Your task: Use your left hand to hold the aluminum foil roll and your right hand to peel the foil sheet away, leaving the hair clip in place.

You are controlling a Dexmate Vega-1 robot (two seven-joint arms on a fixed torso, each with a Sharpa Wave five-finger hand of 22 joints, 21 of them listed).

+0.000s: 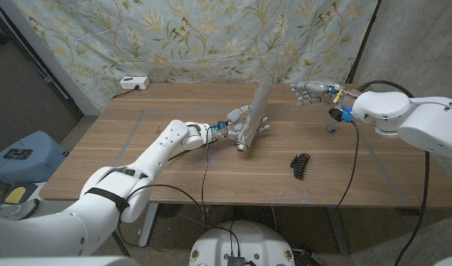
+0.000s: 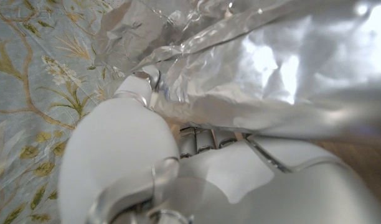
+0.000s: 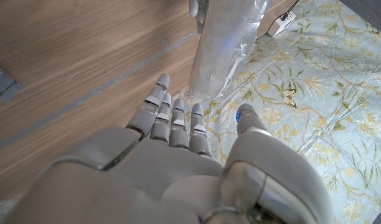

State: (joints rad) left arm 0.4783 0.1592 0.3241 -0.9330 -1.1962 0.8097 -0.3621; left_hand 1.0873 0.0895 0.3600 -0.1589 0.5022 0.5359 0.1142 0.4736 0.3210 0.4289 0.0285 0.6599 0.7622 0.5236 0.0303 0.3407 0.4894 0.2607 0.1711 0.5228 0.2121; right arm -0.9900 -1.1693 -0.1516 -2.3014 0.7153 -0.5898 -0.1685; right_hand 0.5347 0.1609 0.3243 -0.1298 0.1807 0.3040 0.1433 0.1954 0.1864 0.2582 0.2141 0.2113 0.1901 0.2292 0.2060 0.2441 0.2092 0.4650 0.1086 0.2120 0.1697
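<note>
- Now the left hand [image 1: 239,125] grips the tilted aluminum foil roll [image 1: 254,114].
- Right hand [image 1: 312,92], fingers spread and empty, hovers apart from it.
- Next, I judge: reach in and pinch the sheet edge, leaving the hair clip [image 1: 300,165] alone.

No text, label, brand or number can be read anywhere.

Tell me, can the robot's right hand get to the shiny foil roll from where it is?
Probably yes. The right hand is open above the table, fingers pointing toward the aluminum foil roll, with nothing between them. The left hand grips the roll's lower end, so its upper part is free to grab.
</note>
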